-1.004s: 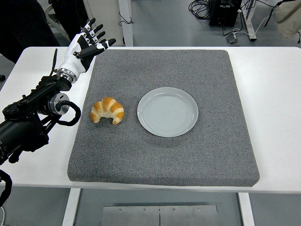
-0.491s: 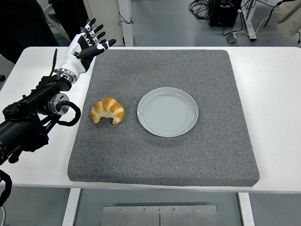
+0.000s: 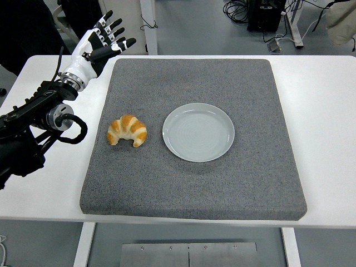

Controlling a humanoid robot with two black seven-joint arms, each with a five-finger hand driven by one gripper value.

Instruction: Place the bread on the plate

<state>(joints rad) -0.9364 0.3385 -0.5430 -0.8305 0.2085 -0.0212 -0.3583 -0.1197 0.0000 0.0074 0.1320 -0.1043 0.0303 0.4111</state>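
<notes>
Nothing done yet. Golden-brown curved croissant [image 3: 127,130] lying on grey felt mat [image 3: 194,189], just left of round pale grey ceramic plate [image 3: 198,132], not touching. Left hand [image 3: 97,45] at far left, fingers spread, holding nothing. Grasp, carry, release all remaining.

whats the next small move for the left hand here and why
Probably bring the left hand back toward the robot and down over the croissant. The hand is open and holds nothing, up by the mat's far left corner, well away from the croissant, which lies on the mat just left of the empty plate.
</notes>
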